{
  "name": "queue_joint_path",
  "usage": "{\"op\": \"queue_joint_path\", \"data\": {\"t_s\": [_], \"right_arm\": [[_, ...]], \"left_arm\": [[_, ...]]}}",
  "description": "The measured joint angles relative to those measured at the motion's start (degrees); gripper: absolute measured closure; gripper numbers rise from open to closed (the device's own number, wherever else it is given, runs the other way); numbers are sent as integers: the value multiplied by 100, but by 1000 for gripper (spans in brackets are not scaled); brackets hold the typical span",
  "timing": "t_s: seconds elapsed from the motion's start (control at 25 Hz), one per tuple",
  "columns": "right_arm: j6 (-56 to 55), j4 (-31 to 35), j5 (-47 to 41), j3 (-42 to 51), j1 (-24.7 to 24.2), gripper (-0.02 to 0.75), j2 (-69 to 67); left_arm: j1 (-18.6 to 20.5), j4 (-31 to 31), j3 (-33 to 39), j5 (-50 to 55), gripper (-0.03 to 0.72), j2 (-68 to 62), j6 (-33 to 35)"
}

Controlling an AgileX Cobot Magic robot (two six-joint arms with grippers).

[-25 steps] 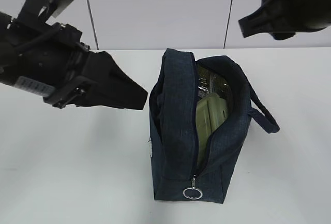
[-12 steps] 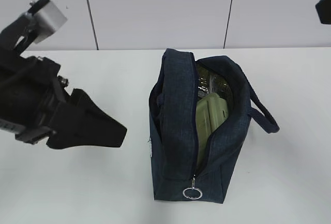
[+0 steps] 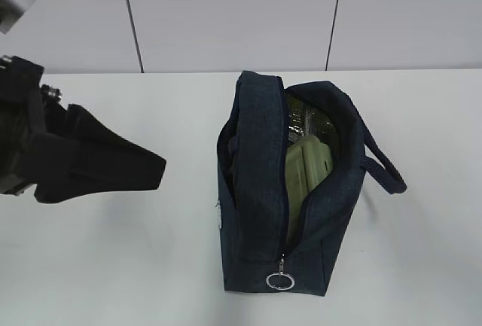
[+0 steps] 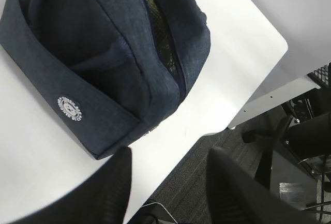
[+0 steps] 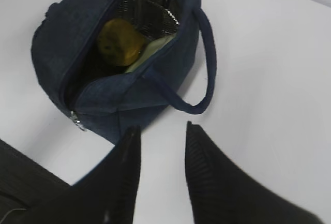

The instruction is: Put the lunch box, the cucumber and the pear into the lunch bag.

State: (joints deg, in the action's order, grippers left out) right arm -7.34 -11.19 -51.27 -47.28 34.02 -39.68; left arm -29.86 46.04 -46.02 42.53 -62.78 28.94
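Lunch bag (image 3: 290,190) stood at table (image 3: 113,266) centre, zip open along the top, ring pull (image 3: 280,281) at 6 o'clock. Lunch box (image 3: 307,168) seen upright inside; pear (image 5: 120,42) beside it in the right wrist view. Cucumber not made out — possibly hidden beneath. Judged: packing near done; worth confirming the cucumber before any retreat, and clearing the strap handle (image 3: 384,172) on the way out. Left gripper (image 4: 168,182) empty, fingers apart, hanging off the bag's 9 o'clock side, arm angled down toward the table. Right gripper (image 5: 160,146) likewise parted and empty, raised off to the right of the bag — outside the exterior view.
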Motion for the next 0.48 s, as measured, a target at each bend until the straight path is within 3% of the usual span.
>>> {"op": "queue_joint_path", "data": {"t_s": [0.48], "right_arm": [[107,1387,1905,1891,0,495,905]], "left_arm": [[0,0,72,-47,400,38,302]]}}
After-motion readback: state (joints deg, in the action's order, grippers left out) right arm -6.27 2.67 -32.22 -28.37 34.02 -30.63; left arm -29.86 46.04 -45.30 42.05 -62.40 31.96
